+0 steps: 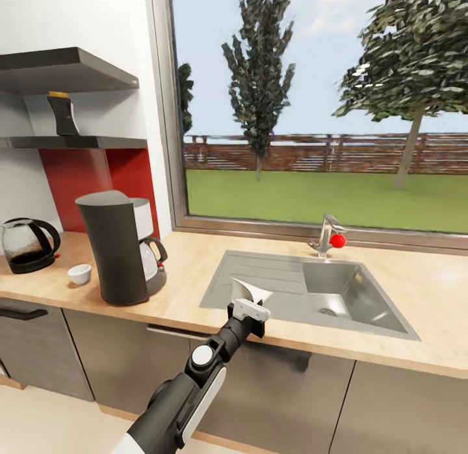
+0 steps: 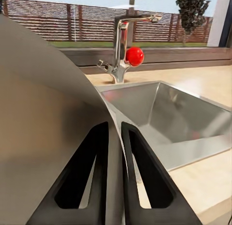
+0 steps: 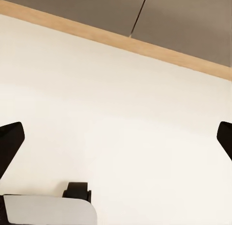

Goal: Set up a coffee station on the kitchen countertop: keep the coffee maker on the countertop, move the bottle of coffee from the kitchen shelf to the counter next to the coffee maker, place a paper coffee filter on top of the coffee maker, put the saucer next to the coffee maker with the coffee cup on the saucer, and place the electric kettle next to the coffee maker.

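My left gripper [image 1: 251, 303] hangs over the front edge of the kitchen countertop [image 1: 182, 291] by the sink, shut on the white paper coffee filter [image 1: 252, 289]. In the left wrist view the filter [image 2: 43, 113] is a big curved sheet pinched between the black fingers [image 2: 145, 176]. The dark-grey coffee maker [image 1: 114, 246] stands on the counter to the left. Left of it sit the small white coffee cup [image 1: 79, 273] and the glass electric kettle [image 1: 26, 244]. On the wall shelf stands the bottle of coffee [image 1: 63, 114]. The saucer is out of view. My right gripper [image 3: 116, 138] is open above the floor.
A steel sink [image 1: 325, 291] with a faucet [image 1: 325, 236] and red knob [image 2: 134, 56] lies right of the left gripper. A large window runs behind the counter. A glass carafe [image 1: 149, 259] sits in the coffee maker. Dark cabinet fronts [image 1: 286, 395] stand below.
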